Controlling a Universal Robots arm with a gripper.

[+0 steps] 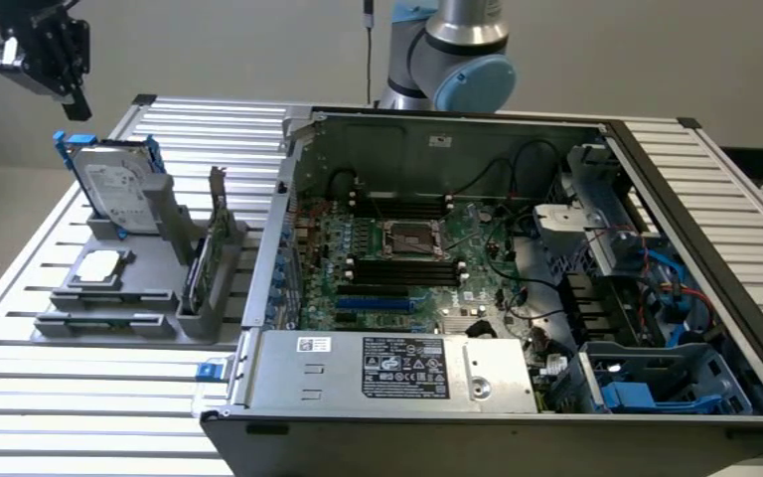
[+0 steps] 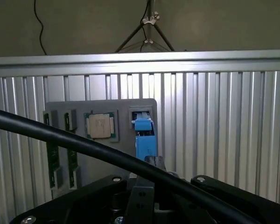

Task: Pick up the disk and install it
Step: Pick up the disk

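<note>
1. Slatted metal counter (image 1: 37,397) across the exterior view, carrying a grey holder (image 1: 103,323) near its edge on the exterior view's left and an open computer case (image 1: 461,139) across its middle.
2. Disk (image 1: 110,184) upright in the holder's rear slot, blue carrier around it, toward the counter's far corner on the exterior view's left. Not yet picked up.
3. Fingers (image 1: 76,99) just above the disk's top edge, closed and gripping nothing.
4. Likely trouble: coming down closed like this, hence a knock on the disk's top edge instead of a straddle, enough to tilt it in its slot or shove the holder along the slats.
5. Close neighbours on the holder: a processor chip (image 1: 100,266) lying flat nearer the counter's front edge, and a green circuit card (image 1: 203,258) on edge beside the disk. Any sideways drift on approach, and a risk of clipping the card.
6. Wrist view: looking down on the holder, with the disk (image 2: 144,137) edge-on as a blue strip just beside the chip. Narrow target, so little margin for a misaligned grasp.
7. Black cable (image 2: 84,147) slung across in front of the fingers. Possible snag on the holder or the case rim during a descent.
8. Crowded case interior, wires near the bays: with a crooked grip, a probable jam on insertion.
</note>
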